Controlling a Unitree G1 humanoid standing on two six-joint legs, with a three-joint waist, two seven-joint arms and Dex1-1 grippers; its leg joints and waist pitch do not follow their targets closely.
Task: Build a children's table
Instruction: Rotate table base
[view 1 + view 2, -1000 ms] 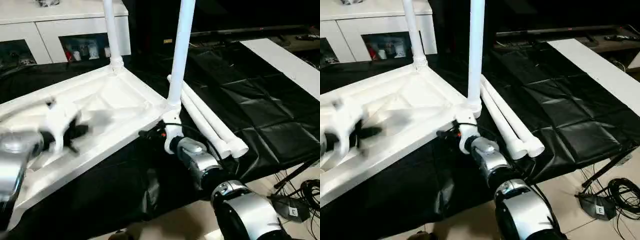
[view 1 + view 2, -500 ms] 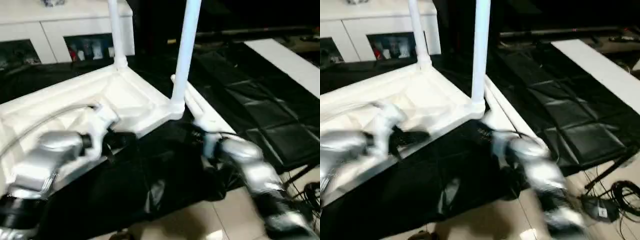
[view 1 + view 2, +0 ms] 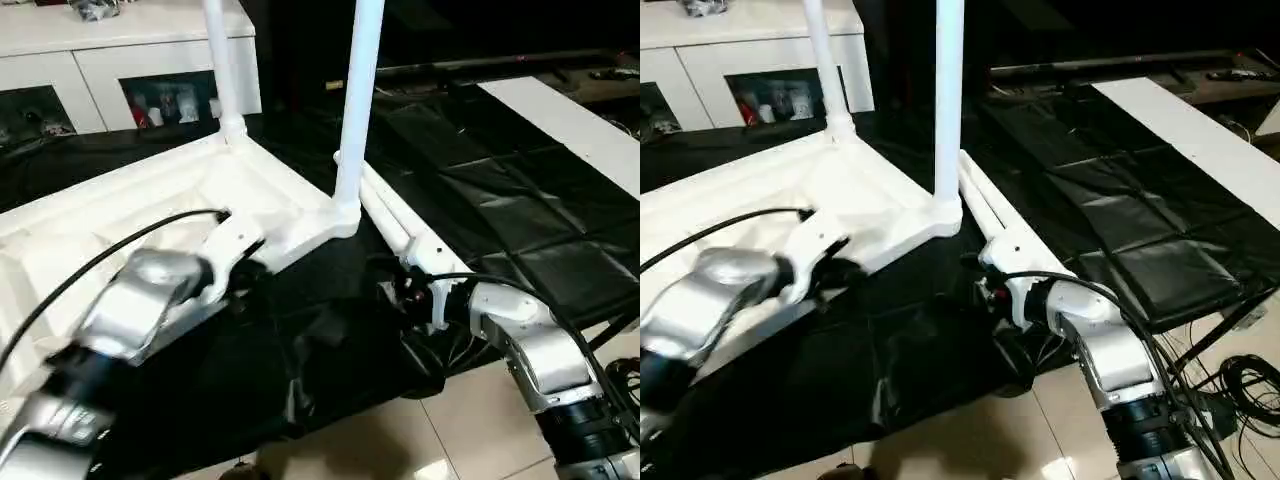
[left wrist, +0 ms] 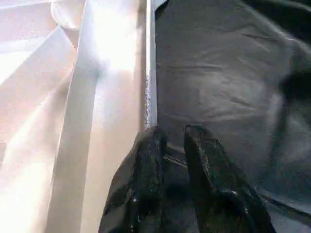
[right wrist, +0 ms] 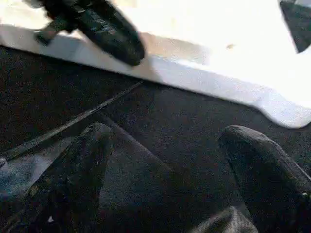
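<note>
White plastic tabletop point(image 3: 150, 220) lies upside down on black sheeting point(image 3: 470, 170), two legs point(image 3: 357, 100) standing in its corners, the left gripper point(image 4: 170, 141) narrow-jawed and empty at its near edge, the right gripper point(image 5: 165, 145) wide-jawed just off that edge.

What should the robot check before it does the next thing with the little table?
1. Tabletop lying upside down on the black cloth: ok.
2. Two legs standing in corner sockets, near leg and far leg: ok.
3. Two spare legs lying beside the tabletop: ok.
4. Right claw open and empty: ok.
5. Left claw nearly shut at the tabletop's edge, gripping it: cannot tell.
6. Standing legs fully seated: cannot tell.
</note>
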